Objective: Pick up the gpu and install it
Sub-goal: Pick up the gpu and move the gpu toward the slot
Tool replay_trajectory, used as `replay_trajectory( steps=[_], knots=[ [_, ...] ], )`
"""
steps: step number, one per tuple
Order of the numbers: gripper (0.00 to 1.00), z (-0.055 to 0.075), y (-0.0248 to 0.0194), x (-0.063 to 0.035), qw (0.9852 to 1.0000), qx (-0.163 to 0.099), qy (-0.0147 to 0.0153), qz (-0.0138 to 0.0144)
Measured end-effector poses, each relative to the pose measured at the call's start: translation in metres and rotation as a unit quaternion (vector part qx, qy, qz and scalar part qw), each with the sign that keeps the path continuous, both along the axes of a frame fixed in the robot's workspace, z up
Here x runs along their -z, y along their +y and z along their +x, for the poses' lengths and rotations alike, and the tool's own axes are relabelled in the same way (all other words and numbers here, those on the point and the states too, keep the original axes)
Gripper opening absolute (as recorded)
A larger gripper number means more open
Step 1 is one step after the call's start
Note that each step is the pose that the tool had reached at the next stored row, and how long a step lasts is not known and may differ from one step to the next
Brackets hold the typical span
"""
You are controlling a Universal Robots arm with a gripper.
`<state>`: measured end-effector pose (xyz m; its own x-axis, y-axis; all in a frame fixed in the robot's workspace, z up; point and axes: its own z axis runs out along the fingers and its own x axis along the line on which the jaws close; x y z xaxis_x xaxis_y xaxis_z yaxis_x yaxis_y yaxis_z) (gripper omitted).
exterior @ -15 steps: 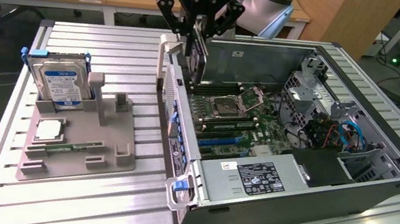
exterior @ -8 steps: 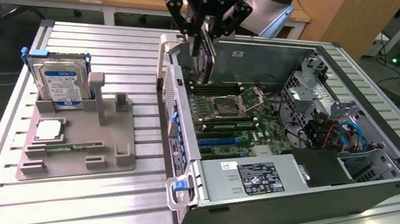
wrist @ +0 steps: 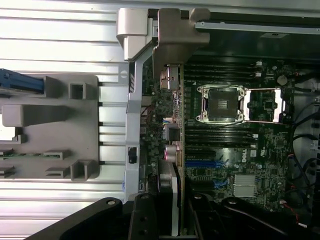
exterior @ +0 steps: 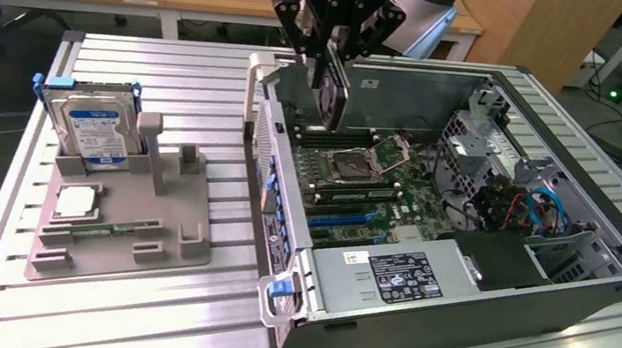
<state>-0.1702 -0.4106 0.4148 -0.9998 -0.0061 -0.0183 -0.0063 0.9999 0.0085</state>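
The gpu (exterior: 333,97) hung edge-down from the gripper (exterior: 332,52), whose jaws were clamped on the card's upper end. It was poised over the far corner of the open computer case (exterior: 582,287), on the exterior view's left, above the motherboard (exterior: 369,190). In the wrist view the card appeared edge-on, its silver bracket (wrist: 175,45) seemingly toward the case's outer wall, though the angle left that uncertain. Thin, stiff and light, with a dark fan cover, the board looked easily damaged by bending or pinching. The safest hold was judged to be along its plain edges, away from the components and connector. It hung clear of the CPU socket (exterior: 379,156). Along the left edge of the slatted table (exterior: 150,323), a grey holder (exterior: 149,234) carried a hard drive (exterior: 91,134) and a memory stick (exterior: 115,227).
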Motion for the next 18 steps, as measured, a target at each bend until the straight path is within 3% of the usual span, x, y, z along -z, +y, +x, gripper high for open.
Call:
replay_trajectory(
  steps=[18],
  knots=[
    [0.28, 0.032, 0.0000, 0.0000, 1.0000, 0.000, 0.0000, 0.0000]
  ],
)
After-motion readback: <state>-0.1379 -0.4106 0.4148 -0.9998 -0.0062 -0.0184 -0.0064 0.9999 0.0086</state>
